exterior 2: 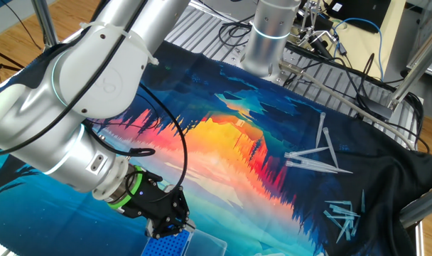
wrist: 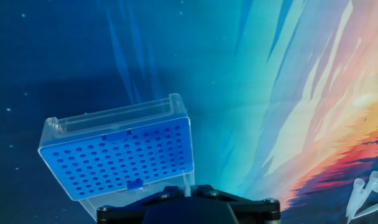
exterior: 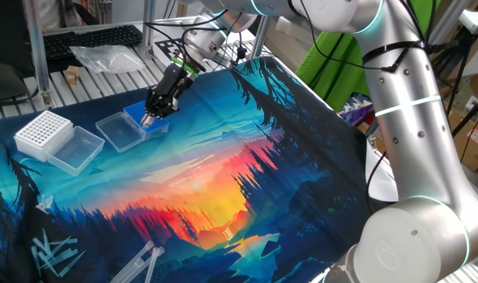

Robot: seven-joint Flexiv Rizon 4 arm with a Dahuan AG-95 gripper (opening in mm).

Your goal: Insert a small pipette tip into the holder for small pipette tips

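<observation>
I see my arm reaching across the mat, wrist angled steeply down, the pincer closed over the blue holder for small pipette tips. That holder sits directly under and ahead of the pincer, clear lid open beside it. Whether a tip is pinched, I can't tell.

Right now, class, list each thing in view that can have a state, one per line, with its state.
hand: shut, tips at the blue rack.
blue rack: lid open, grid holes exposed.
white rack: lid open, lying beside it.
loose pipette tips: lying flat on the mat.
</observation>
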